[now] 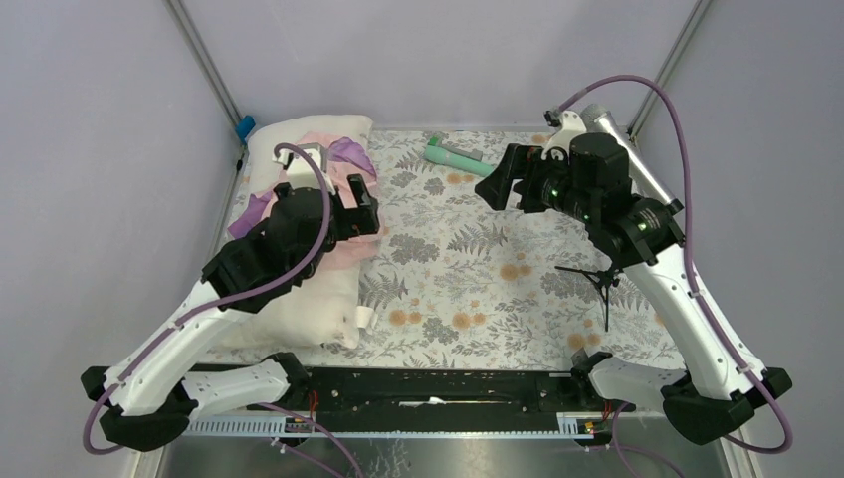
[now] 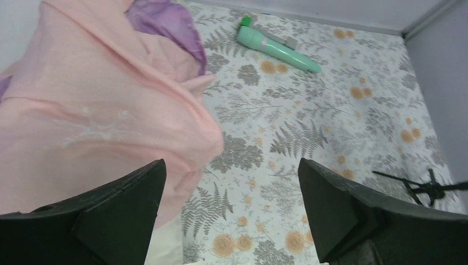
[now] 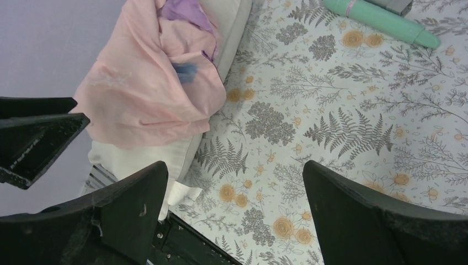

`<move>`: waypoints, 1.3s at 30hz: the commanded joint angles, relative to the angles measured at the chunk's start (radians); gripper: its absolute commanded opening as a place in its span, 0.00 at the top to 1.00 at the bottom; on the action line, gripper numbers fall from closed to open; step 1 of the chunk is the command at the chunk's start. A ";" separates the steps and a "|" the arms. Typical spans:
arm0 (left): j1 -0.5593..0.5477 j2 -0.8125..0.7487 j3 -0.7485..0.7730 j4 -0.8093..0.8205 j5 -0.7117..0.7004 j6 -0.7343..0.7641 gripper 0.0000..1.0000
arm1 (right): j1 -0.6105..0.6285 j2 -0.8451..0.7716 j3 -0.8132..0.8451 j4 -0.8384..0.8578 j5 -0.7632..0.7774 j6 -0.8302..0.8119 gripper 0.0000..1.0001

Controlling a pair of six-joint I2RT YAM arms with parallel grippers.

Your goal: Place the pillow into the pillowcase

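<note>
The pillowcase (image 3: 149,94) lies bunched atop the pillow (image 3: 138,160) at nine o'clock on the desk (image 1: 478,269). The left end effector (image 2: 230,165) and right end effector (image 3: 234,165) gape wide, empty. A pinch may catch both layers, sealing the opening.

From my remote station: the floral-clothed bench (image 1: 468,264) carries a cream pillow (image 1: 299,311) along its left side, a mint-green tube (image 1: 453,156) near the far edge, and a small black tripod (image 1: 598,280) on the right.
</note>
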 commanded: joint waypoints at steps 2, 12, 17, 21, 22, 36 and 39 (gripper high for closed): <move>0.209 0.012 -0.056 0.040 0.230 0.024 0.01 | 0.049 0.018 -0.026 0.025 0.032 -0.005 0.00; 0.519 0.150 -0.098 0.127 0.382 0.020 0.01 | 0.208 0.040 -0.199 0.123 0.117 0.028 0.01; 0.545 0.208 -0.062 0.126 0.276 -0.007 0.01 | 0.211 0.029 -0.268 0.159 0.117 0.022 0.01; 0.545 0.198 -0.011 0.111 0.235 0.014 0.01 | 0.211 0.016 -0.302 0.161 0.156 -0.006 0.00; 0.546 0.190 0.005 0.105 0.230 0.022 0.01 | 0.211 0.014 -0.308 0.162 0.164 -0.014 0.00; 0.623 0.339 0.103 0.016 0.065 0.120 0.01 | 0.212 0.047 -0.304 0.201 0.209 -0.058 0.00; 0.657 0.412 0.085 0.107 0.181 0.134 0.01 | 0.210 0.044 -0.307 0.198 0.226 -0.059 0.00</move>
